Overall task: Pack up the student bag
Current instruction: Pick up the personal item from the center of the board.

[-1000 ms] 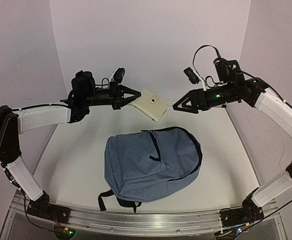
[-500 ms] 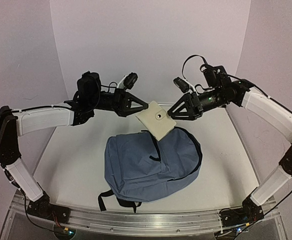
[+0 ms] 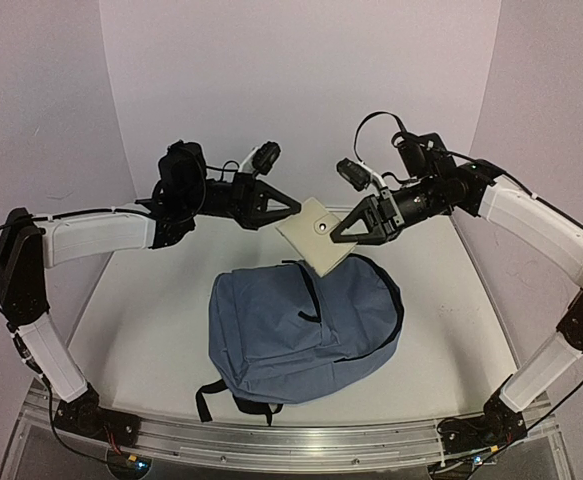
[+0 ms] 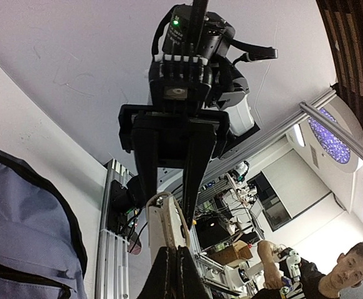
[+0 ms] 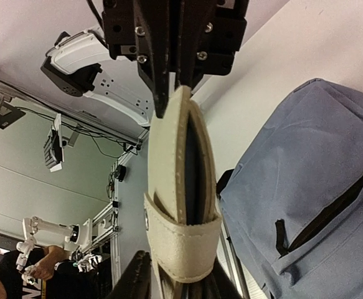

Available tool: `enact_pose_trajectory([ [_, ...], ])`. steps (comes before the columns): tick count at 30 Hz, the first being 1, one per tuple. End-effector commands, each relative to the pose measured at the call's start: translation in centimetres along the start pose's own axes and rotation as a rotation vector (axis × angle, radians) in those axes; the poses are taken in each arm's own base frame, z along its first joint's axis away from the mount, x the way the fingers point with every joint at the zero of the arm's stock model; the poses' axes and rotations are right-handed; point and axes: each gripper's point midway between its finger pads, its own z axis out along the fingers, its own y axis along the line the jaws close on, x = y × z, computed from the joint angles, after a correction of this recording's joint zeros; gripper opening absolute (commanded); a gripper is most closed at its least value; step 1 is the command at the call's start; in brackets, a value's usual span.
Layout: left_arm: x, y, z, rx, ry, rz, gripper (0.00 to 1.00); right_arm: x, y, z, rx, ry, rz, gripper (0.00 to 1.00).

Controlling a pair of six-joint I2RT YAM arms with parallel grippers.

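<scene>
The student bag (image 3: 301,325) lies flat on the white table, slate-blue, front pocket up, black straps toward the near edge. Above its far rim hangs a cream case with a snap strap (image 3: 316,235), held in the air from both sides. My left gripper (image 3: 293,212) is shut on the case's left corner. My right gripper (image 3: 339,235) grips the right edge at the strap. In the left wrist view the case (image 4: 167,227) stands edge-on in my left gripper (image 4: 178,252). The right wrist view shows my right gripper (image 5: 175,277) closed round the strap end of the case (image 5: 181,187), with the bag (image 5: 306,187) beside it.
White walls (image 3: 301,90) close the table at the back and sides. The aluminium rail (image 3: 291,440) with both arm bases runs along the near edge. The bag's front pocket zip (image 5: 321,215) stands partly open.
My left arm has carried the case a little to the right, over the bag's far rim. My right gripper came in from the right and closed on the case's strap edge.
</scene>
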Motion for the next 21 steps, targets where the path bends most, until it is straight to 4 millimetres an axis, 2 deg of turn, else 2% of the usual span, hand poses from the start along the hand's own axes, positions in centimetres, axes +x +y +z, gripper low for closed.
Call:
enact_pose_trajectory([
  [1, -2.3, -1.1, 0.1, -0.042, -0.055, 0.046, 0.12, -0.5, 1.1, -0.3, -0.028, -0.011, -0.027, 0.02],
  [3, -3.0, 0.7, -0.7, -0.180, -0.131, 0.031, 0.30, -0.6, 0.6, -0.4, 0.015, -0.024, -0.026, 0.00],
  [6, -4.2, 2.3, -3.3, -0.405, -0.288, 0.037, 0.63, -1.0, -1.5, -1.1, 0.137, -0.059, -0.010, 0.00],
  [8, -4.4, 3.5, -5.2, -0.548, -0.351, 0.017, 0.73, -1.1, -3.0, -1.6, 0.212, -0.081, 0.012, 0.00],
  [11, -3.3, 6.3, -7.4, -0.734, -0.371, -0.060, 0.74, -0.4, -5.4, -2.0, 0.322, -0.093, 0.038, 0.00],
  [15, -0.5, 9.8, -8.7, -0.841, -0.356, -0.165, 0.71, 0.4, -7.5, -2.1, 0.389, -0.121, 0.063, 0.00],
  [21, 1.4, 11.0, -9.0, -0.847, -0.372, -0.214, 0.70, 0.6, -10.6, -1.1, 0.432, -0.122, 0.134, 0.00],
])
